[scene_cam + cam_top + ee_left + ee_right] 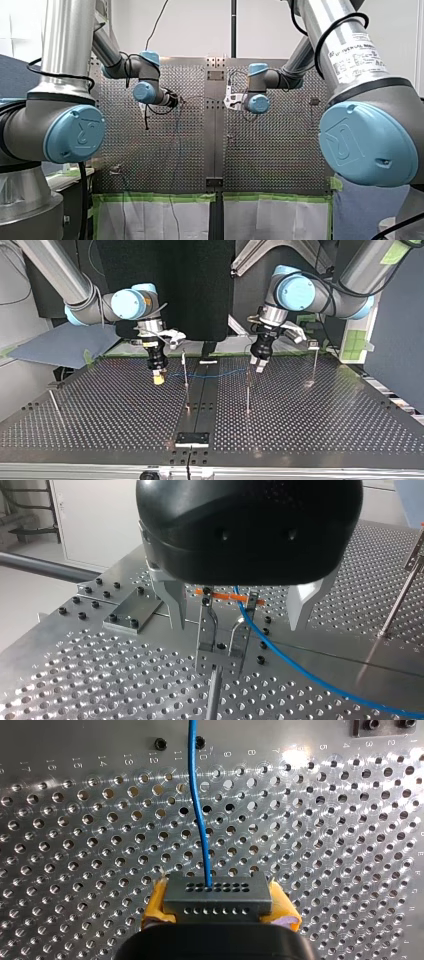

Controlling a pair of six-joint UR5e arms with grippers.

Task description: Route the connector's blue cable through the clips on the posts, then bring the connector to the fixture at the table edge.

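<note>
My right gripper [218,901] is shut on a grey connector [217,890], with a yellow pad on each side of it. The blue cable [198,805] leaves the connector's face and runs ahead over the perforated plate. In the top view this gripper [159,378] hangs just above the table at the left, and the cable [215,374] stretches right past a thin post [185,371] toward my left gripper [259,367]. My left gripper [235,625] stands open, its metal fingers straddling a clip on a post [220,642]. The cable [280,655] passes through that clip.
A fixture block [192,439] sits at the near edge in the top view, on the centre rail. More thin posts stand at the right [315,365], in the middle [247,392] and at the far left [55,407]. A bolted plate [131,613] lies beyond my left gripper's finger.
</note>
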